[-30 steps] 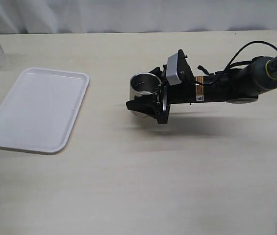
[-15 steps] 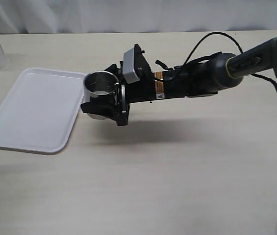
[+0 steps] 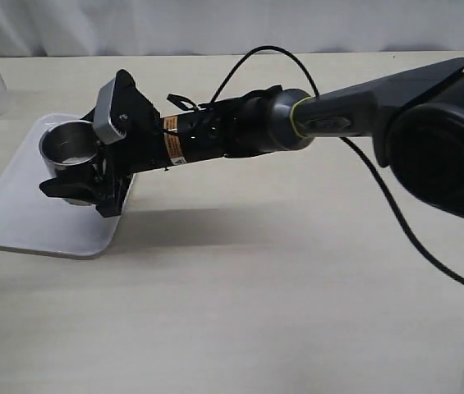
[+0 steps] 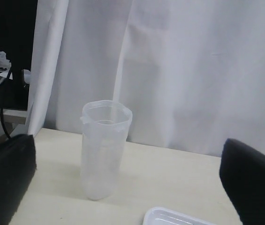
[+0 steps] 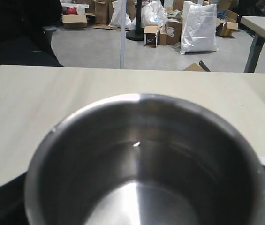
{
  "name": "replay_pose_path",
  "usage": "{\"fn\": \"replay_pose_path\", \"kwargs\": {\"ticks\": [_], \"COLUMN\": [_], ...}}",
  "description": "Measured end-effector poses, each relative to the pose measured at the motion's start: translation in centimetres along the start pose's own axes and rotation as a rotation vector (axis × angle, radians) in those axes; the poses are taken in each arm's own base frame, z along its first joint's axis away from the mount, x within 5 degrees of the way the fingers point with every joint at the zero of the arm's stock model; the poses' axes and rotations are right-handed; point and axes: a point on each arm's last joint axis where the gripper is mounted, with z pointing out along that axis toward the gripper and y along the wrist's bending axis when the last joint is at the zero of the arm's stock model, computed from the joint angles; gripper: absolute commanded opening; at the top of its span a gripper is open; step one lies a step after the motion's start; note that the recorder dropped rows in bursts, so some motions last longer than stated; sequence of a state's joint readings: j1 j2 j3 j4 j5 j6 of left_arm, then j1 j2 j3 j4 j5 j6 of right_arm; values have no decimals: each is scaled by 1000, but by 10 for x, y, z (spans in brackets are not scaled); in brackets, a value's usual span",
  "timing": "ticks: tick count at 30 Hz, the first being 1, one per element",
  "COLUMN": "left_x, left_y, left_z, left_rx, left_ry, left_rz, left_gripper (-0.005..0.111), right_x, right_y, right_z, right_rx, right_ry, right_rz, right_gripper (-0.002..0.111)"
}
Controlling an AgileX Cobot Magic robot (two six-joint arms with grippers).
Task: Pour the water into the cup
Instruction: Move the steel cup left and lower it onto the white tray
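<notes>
Gripping the cylindrical brushed-steel cup (image 3: 62, 154), the right claw (image 3: 74, 170) hovers over a white tray (image 3: 16, 222).

Standing here, I can make out hardly any writing at all. The one clear marking is a small label (image 3: 172, 148) wrapped round the right arm (image 3: 248, 130), just behind the cup (image 3: 66, 152). It has an orange-yellow band next to a white patch with dark print and what looks like a tiny dark symbol, all too small to read. Far beyond the cup, on the floor past the table's edge, cardboard boxes (image 5: 74, 19) stand in a heap, and any print on them is too blurred to tell. No word, number or brand name can be read anywhere.
</notes>
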State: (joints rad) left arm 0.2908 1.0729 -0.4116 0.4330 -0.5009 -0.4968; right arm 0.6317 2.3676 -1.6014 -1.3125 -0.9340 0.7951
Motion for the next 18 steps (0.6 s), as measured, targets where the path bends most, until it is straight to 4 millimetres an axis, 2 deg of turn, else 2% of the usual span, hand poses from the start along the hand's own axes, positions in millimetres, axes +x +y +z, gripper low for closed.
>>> {"fn": "replay_pose_path", "kwargs": {"ticks": [3,9,14,18], "left_x": [0,0,0,0], "left_y": [0,0,-1,-1], "left_z": [0,0,0,0], "left_rx": [0,5,7,7], "left_ry": [0,3,4,4], "left_rz": [1,10,14,14], "left_gripper": [105,105,105,105], "right_x": [12,39,64,65], "right_y": [-17,-37,-39,-40], "right_z": [19,41,47,47], "right_rx": [30,58,91,98], "right_ry": [0,-12,37,41], "right_rz": [46,83,109,112], "right_gripper": [4,4,4,5]}}
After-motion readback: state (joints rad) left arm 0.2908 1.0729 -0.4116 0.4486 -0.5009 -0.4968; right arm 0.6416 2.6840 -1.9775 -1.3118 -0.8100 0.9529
